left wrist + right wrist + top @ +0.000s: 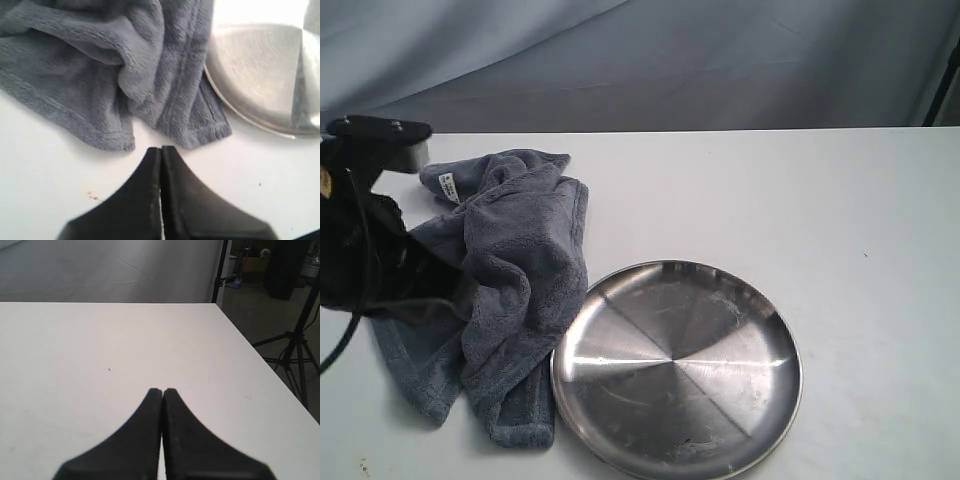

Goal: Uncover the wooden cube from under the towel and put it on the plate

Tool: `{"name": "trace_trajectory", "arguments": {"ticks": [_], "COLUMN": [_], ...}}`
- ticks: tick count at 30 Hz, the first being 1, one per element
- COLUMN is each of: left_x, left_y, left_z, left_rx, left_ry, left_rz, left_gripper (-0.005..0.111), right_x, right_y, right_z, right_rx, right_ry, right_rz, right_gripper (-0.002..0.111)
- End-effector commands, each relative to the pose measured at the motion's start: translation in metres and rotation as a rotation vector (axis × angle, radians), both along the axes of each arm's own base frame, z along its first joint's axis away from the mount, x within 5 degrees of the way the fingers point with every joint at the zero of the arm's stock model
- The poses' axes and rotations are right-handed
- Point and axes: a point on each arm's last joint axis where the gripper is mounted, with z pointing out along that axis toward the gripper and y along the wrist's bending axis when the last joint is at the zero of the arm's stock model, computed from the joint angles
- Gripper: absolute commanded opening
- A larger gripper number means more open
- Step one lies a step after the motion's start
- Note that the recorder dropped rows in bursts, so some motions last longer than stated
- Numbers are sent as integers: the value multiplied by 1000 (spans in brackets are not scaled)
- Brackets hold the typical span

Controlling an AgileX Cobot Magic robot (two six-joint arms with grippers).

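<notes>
Evidently nothing is done yet: the towel [515, 270] lies bunched near the table's [800, 190] left edge, touching the bare plate [680, 370] at the front edge. No cube shows; presumably it is underneath. Left gripper [161, 150] hovers clenched beside the towel; right gripper [162, 391] is clenched on nothing.
</notes>
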Motion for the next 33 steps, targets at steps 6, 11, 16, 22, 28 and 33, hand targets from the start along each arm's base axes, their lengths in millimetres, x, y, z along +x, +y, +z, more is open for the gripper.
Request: {"name": "trace_trajectory", "arguments": {"ticks": [6, 11, 16, 22, 28, 33], "left_x": [-4, 5, 9, 14, 19, 20], "left_y": [-67, -72, -72, -72, -72, -73], "left_z": [-47, -79, -91, -103, -119, -133], "left_rx": [-6, 72, 114, 164, 217, 225], "left_ry": [-45, 18, 32, 28, 35, 51], "left_rz": [-252, -274, -293, -326, -363, -366], "left_gripper": [2, 18, 44, 58, 58, 58], "right_x": [0, 0, 0, 0, 0, 0], "right_y": [0, 0, 0, 0, 0, 0], "right_z": [-1, -1, -1, -1, -1, -1], "right_rx": [0, 0, 0, 0, 0, 0], "right_ry": [0, 0, 0, 0, 0, 0], "right_rz": [-1, -1, -1, -1, -1, -1], "right_gripper": [0, 0, 0, 0, 0, 0]}}
